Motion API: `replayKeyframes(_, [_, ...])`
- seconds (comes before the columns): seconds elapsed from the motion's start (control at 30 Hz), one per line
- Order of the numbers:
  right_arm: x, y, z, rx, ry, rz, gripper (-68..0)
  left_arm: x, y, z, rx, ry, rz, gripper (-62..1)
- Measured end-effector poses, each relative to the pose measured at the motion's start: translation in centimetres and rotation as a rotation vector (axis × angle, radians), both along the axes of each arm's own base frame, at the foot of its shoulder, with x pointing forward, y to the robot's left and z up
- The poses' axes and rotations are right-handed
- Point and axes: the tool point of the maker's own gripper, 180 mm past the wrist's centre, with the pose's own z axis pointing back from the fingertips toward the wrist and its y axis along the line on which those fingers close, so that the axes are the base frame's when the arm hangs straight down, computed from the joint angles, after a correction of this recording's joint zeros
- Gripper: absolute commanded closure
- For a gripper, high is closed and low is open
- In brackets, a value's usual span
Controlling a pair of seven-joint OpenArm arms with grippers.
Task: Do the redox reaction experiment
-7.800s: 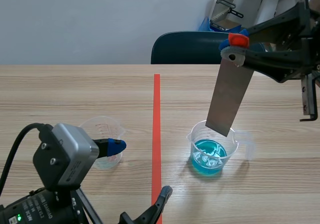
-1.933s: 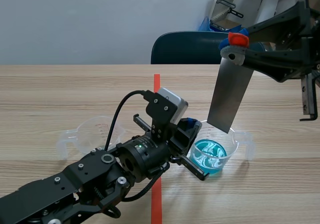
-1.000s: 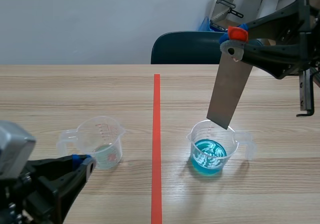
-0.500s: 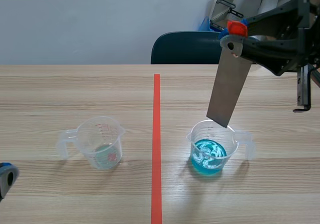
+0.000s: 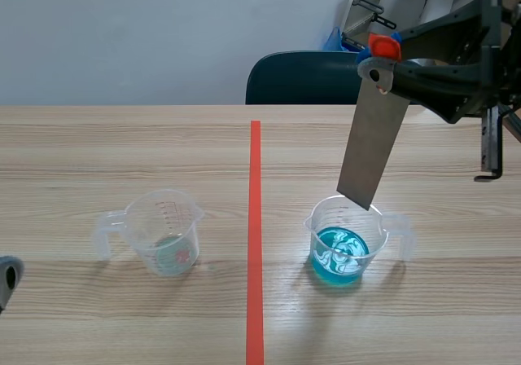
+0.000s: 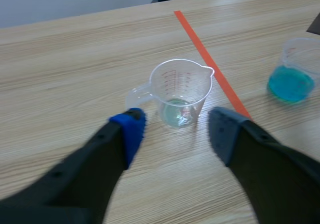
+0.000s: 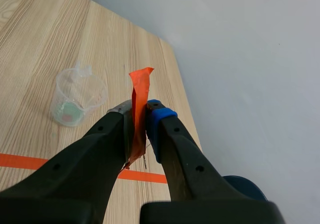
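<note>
At the lower left edge of the scene view only a grey sliver of the left arm (image 5: 6, 279) showed. In its wrist view the left jaws stood wide, gripping nothing, with the clear cup (image 5: 163, 235) just ahead of them. That cup sat on the wooden surface (image 5: 122, 137) at lower left of centre, with only a pale trace at its bottom. The red tape line (image 5: 255, 235) ran down the middle. Right of it, at lower right of centre, stood the cup of blue liquid (image 5: 348, 239). Above it hung the metal strip (image 5: 373, 149), tilted, its lower end about level with the cup's far rim and apparently not in the liquid. At upper right the right jaws were clamped on the strip's orange-taped top (image 7: 137, 109).

The risk I judged was in lowering: a tilted strip could catch the rim and tip the light cup, spilling blue solution. Held by one end only, it might also swing or slip in the grip.
</note>
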Motion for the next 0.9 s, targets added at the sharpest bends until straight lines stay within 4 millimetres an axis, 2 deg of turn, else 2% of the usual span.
replayKeyframes(0.03, [0.0,0.0,0.0,0.0,0.0,0.0,-0.8,0.01,0.0,0.01,0.0,0.0,0.0,-54.3])
replayKeyframes(0.2, [0.0,0.0,0.0,0.0,0.0,0.0,-0.8,-0.02,-0.08,0.0,-0.001,0.0,-0.005,-62.3])
replayKeyframes(0.9, [0.02,0.0,0.25,0.015,0.003,-0.001,-0.8,-0.05,-0.18,-0.02,0.013,-0.002,-0.015,-62.3])
